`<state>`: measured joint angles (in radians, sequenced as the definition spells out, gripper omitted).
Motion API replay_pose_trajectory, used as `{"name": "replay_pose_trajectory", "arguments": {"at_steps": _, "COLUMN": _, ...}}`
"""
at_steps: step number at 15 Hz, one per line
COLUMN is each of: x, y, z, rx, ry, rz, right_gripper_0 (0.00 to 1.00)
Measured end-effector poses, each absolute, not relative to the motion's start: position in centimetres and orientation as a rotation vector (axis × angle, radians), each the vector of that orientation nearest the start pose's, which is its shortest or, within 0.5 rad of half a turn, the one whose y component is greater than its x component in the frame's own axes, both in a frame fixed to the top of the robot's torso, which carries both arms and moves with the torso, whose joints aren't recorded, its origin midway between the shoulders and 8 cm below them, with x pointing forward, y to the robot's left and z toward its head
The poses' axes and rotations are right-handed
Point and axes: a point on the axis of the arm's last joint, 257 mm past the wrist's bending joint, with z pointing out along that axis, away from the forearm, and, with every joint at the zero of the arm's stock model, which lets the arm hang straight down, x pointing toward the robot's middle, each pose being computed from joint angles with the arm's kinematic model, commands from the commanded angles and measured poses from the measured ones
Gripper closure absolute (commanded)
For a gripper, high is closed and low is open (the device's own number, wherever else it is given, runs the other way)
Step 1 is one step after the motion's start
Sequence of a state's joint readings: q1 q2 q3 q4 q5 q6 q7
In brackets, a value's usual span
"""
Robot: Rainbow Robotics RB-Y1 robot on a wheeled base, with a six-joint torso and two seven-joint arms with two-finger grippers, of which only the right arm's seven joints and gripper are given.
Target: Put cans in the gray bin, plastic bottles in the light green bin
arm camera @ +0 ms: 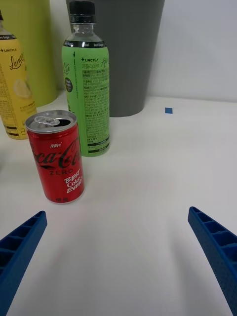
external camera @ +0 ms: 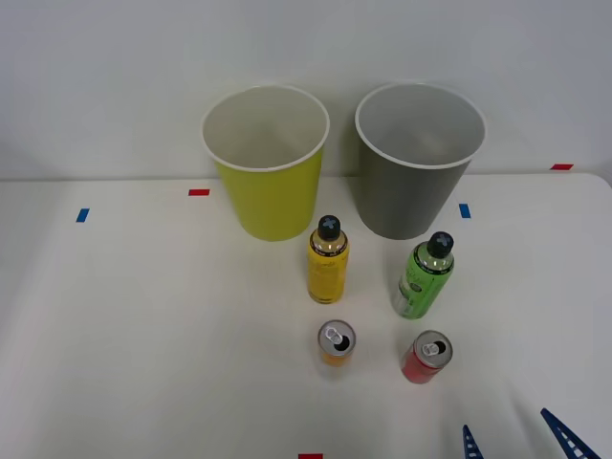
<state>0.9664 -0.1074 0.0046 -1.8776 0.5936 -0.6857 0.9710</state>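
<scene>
Hovering, R gripper [external camera: 521, 442]: fingers spread wide, holding nothing, at 5 o'clock of red can [external camera: 426, 357].
Orange can [external camera: 336, 341]: upright on table [external camera: 143, 335].
Bottles: yellow [external camera: 327, 260] w/ green [external camera: 423, 277] at its 3 o'clock.
Bins: light green bin [external camera: 268, 163], gray bin [external camera: 416, 161] at its 3 o'clock, both upright.

Bare table [external camera: 143, 335] lies left; 2 bottles [external camera: 328, 260] stand before the bins [external camera: 273, 182].

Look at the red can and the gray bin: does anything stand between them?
Yes. The green-labelled bottle stands upright between the red can and the gray bin, directly on the straight line. The open right gripper has bare table between it and the can.
</scene>
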Motion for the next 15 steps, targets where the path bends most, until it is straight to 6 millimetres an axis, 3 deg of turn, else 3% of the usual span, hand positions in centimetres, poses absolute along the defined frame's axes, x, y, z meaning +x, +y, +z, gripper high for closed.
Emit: {"name": "replay_pose_trajectory", "arguments": {"at_steps": 15, "x": 23.29, "y": -25.12, "z": -29.74, "rx": -0.183, "ry": 1.640, "rz": 0.066, "right_gripper_0": 0.00}}
